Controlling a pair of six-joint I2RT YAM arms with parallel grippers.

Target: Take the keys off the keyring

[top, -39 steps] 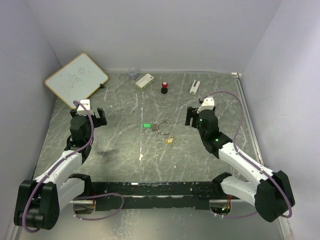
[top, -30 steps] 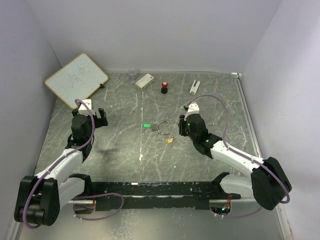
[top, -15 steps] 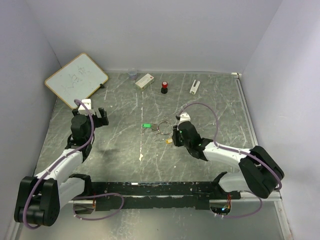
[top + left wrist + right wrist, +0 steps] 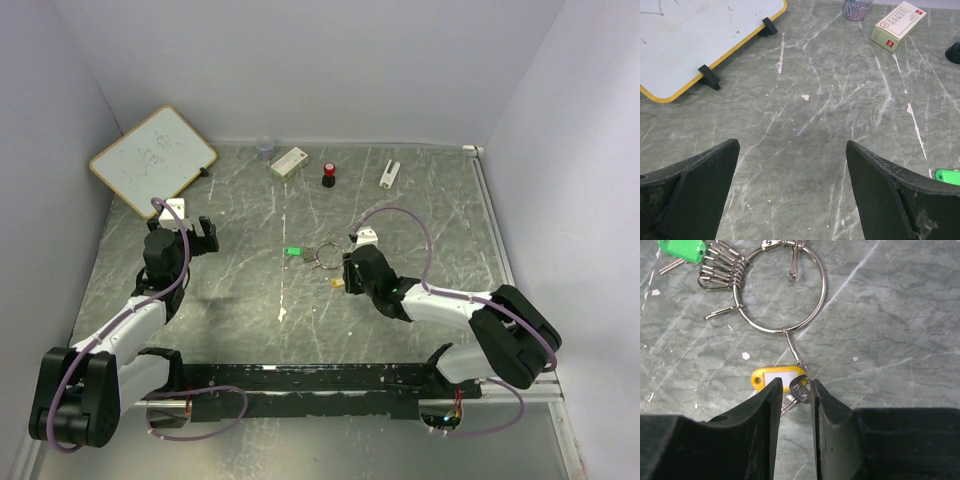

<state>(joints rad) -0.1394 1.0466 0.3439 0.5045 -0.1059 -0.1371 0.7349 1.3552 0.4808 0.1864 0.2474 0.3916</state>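
While your left pincer [image 4: 792,146] hangs over bare bench [image 4: 805,100] with its fingers spread wide and nothing between them, your right pincer [image 4: 795,388] is low at the yellow key [image 4: 777,378]. Its fingers [image 4: 765,420] are drawn close together but still part open around the key's small silver head, not yet pinching it.

From the right wrist you see the yellow tag lying flat, its long axis running straight across the view, and the silver blade slanting down and to the left under the left-hand finger. A thin wire link climbs from the key up and slightly left to the bottom of the keyring [image 4: 825,285], which lies flat on the bench just beyond the fingertips.

At the ring's upper left, past a bunch of small wire clips [image 4: 722,272], you find the green key [image 4: 682,247]. It lies with its long axis roughly across the view and its blade pointing away from the ring.

From overhead, ring and keys sit mid-bench, with the green key on the left arm's side and the yellow one nearest the arm bases.
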